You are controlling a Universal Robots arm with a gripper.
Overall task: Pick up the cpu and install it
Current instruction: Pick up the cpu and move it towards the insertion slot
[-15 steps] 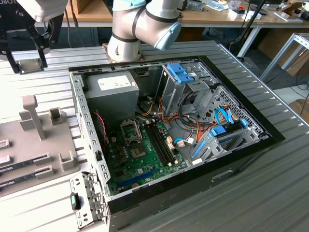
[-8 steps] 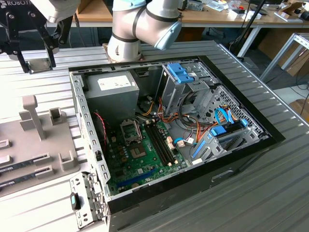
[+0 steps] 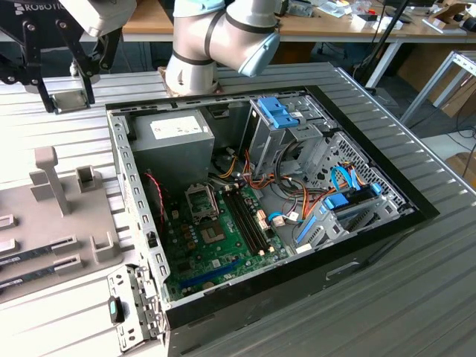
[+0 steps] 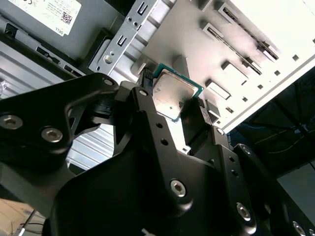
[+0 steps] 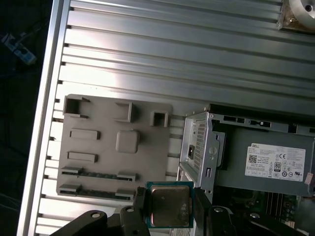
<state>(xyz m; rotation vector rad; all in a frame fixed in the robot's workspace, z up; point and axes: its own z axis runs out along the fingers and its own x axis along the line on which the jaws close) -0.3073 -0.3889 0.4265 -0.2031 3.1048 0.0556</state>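
Note:
The cpu [image 4: 174, 93] [image 5: 170, 204], a small square chip with a silvery top and a thin green rim, is pinched by its edges between my black fingertips [image 4: 145, 88] in both wrist views. My gripper [image 4: 172, 99] [image 5: 170, 207] is shut on it and holds it in the air over the edge between the grey parts tray [image 5: 113, 142] and the computer case. In the exterior view the gripper [image 3: 72, 72] hangs at the upper left, above the ribbed table beyond the tray [image 3: 52, 216]. The black cpu socket [image 3: 201, 201] on the green motherboard stands uncovered.
The open computer case [image 3: 372, 245] lies on the ribbed metal table, with a grey power supply [image 3: 171, 134] [image 5: 270, 162], drive cages with blue latches [image 3: 281, 115] and loose cables. Memory sticks [image 3: 37, 253] lie in the tray's slots. The arm's base [image 3: 193, 71] stands behind the case.

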